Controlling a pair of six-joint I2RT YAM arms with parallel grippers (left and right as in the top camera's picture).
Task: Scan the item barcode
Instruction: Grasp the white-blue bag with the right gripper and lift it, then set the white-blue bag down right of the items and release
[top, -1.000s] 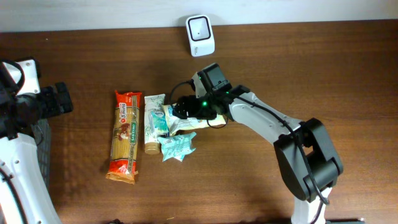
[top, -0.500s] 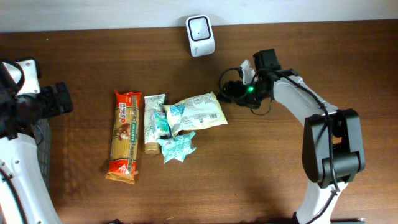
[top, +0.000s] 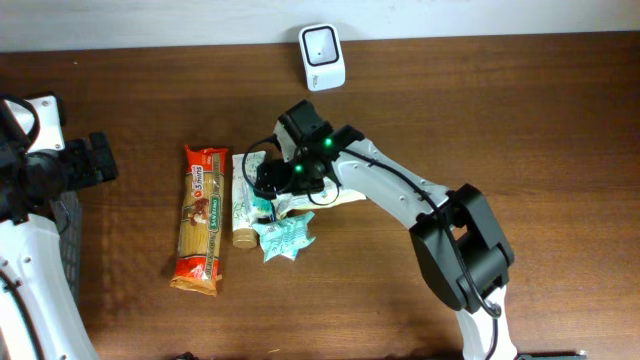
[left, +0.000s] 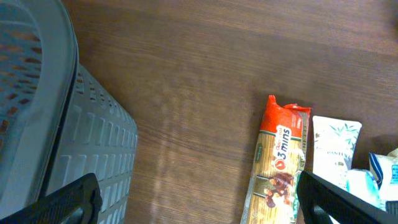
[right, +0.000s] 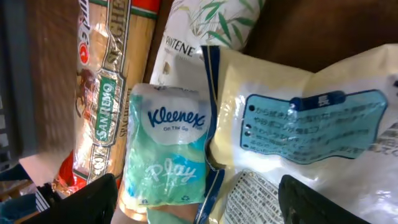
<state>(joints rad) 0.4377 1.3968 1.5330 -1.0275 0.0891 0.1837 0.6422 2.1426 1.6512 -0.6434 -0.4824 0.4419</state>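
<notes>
Several grocery items lie in a cluster: a red spaghetti pack (top: 203, 220), a white Pantene tube (top: 244, 195), teal Kleenex packets (top: 287, 238) and a pale yellow pouch (top: 335, 192). My right gripper (top: 268, 183) hovers open over the cluster. In the right wrist view its jaws (right: 205, 208) straddle a Kleenex packet (right: 166, 149) and the edge of the pouch (right: 298, 112), holding nothing. A fine-print label (right: 249, 193) shows on the pouch; I see no clear barcode. The white scanner (top: 322, 43) stands at the table's back edge. My left gripper (top: 98, 160) stays open at the far left.
A grey perforated basket (left: 37, 124) sits beside the left gripper (left: 199, 211). In the left wrist view the spaghetti pack (left: 277, 168) and Pantene tube (left: 333, 152) lie to the right on brown wood.
The right arm was over the items, swung out to the right empty half a second ago, and is now back over them, farther left. The left arm has not moved.
</notes>
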